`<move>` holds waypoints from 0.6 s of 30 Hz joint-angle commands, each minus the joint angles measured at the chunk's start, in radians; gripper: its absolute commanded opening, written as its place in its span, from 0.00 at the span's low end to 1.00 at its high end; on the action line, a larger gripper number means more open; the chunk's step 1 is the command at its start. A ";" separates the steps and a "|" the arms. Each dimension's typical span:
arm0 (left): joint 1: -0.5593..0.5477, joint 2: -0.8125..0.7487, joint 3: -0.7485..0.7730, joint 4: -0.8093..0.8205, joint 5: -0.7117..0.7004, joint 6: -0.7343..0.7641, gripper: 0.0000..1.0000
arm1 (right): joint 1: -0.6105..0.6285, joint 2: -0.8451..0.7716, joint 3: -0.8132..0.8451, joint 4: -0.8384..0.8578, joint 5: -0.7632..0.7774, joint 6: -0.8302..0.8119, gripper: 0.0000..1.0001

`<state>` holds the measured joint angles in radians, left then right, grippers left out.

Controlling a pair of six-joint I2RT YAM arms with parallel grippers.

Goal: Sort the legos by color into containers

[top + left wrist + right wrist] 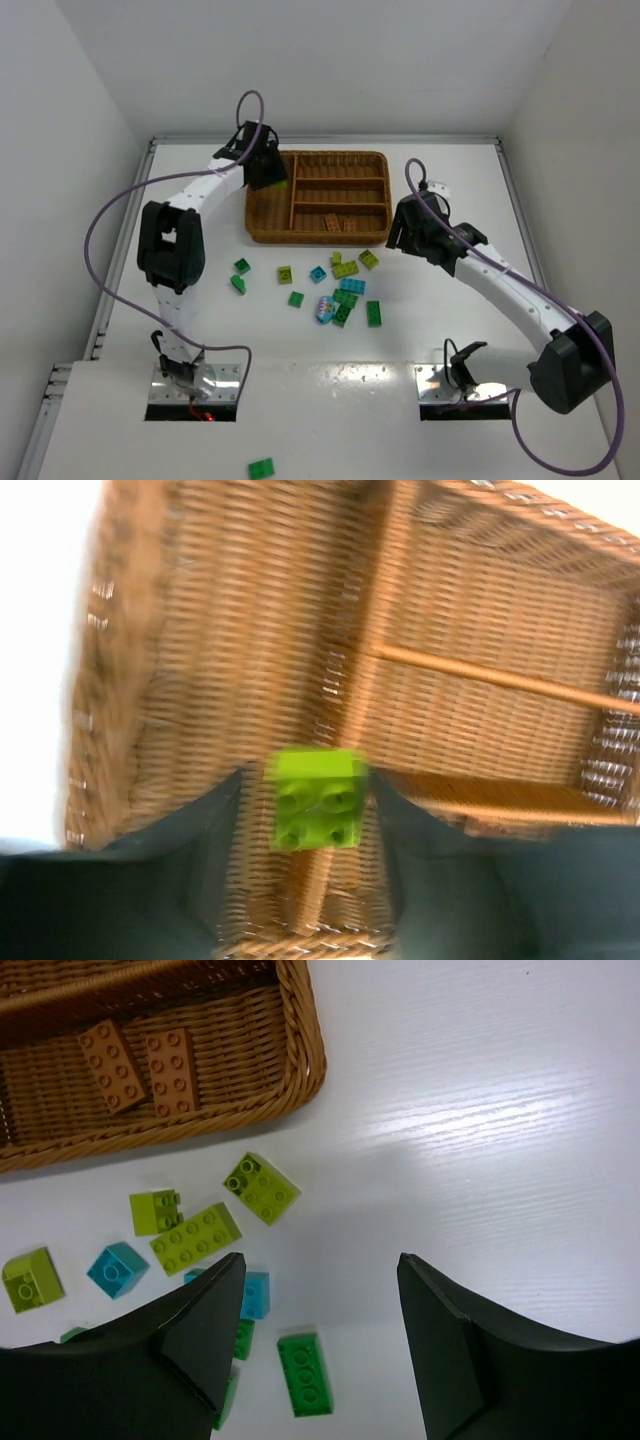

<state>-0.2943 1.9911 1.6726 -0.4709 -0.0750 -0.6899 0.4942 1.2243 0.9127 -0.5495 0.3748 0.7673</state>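
Top view: I have the left gripper (262,168) over the left end of the wicker tray (320,238). Loose legos (345,292) lie just in front of it.

Left wrist: the jaws are spread wider than the lime brick (318,798), which is ungripped above a divider (372,600). It may tumble into the wrong section.

Right wrist: the right gripper (320,1260) is wide apart and empty, near the legos.

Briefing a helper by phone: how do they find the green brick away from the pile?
Start at the left arm's base on the near edge. Nearer, slightly right, lies a green brick. It sits alone; the other loose bricks cluster by the tray.
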 commanded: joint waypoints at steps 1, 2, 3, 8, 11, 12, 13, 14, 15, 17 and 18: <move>0.023 0.061 0.062 -0.047 -0.003 0.013 0.68 | -0.002 -0.017 -0.001 0.003 -0.011 -0.002 0.63; 0.023 0.077 0.082 -0.072 -0.003 0.023 0.74 | 0.007 -0.003 -0.001 0.013 -0.026 -0.014 0.63; 0.023 0.077 0.096 -0.093 -0.003 0.023 0.79 | 0.007 0.009 -0.001 0.013 -0.042 -0.023 0.65; -0.052 -0.070 -0.032 -0.140 -0.107 0.079 0.94 | 0.007 0.018 -0.014 0.013 -0.093 -0.023 0.69; -0.120 -0.219 -0.221 -0.149 -0.161 0.043 0.93 | 0.007 -0.005 -0.034 0.023 -0.102 -0.023 0.69; -0.162 -0.253 -0.270 -0.149 -0.183 0.029 0.91 | 0.007 -0.005 -0.034 0.023 -0.102 -0.023 0.69; -0.181 -0.283 -0.362 -0.149 -0.196 -0.014 0.88 | 0.007 -0.005 -0.034 0.023 -0.093 -0.023 0.69; -0.198 -0.338 -0.408 -0.140 -0.207 -0.038 0.88 | 0.007 -0.005 -0.034 0.023 -0.093 -0.023 0.69; -0.216 -0.362 -0.448 -0.127 -0.207 -0.055 0.88 | 0.007 -0.005 -0.034 0.023 -0.093 -0.023 0.69; -0.262 -0.394 -0.543 -0.095 -0.235 -0.105 0.88 | 0.007 -0.014 -0.043 0.014 -0.093 -0.023 0.69; -0.263 -0.394 -0.565 -0.078 -0.221 -0.114 0.88 | 0.007 -0.014 -0.043 0.014 -0.093 -0.023 0.69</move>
<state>-0.5480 1.6238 1.1782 -0.5892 -0.2462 -0.7231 0.4946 1.2377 0.8757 -0.5480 0.2840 0.7517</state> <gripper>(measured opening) 0.885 0.688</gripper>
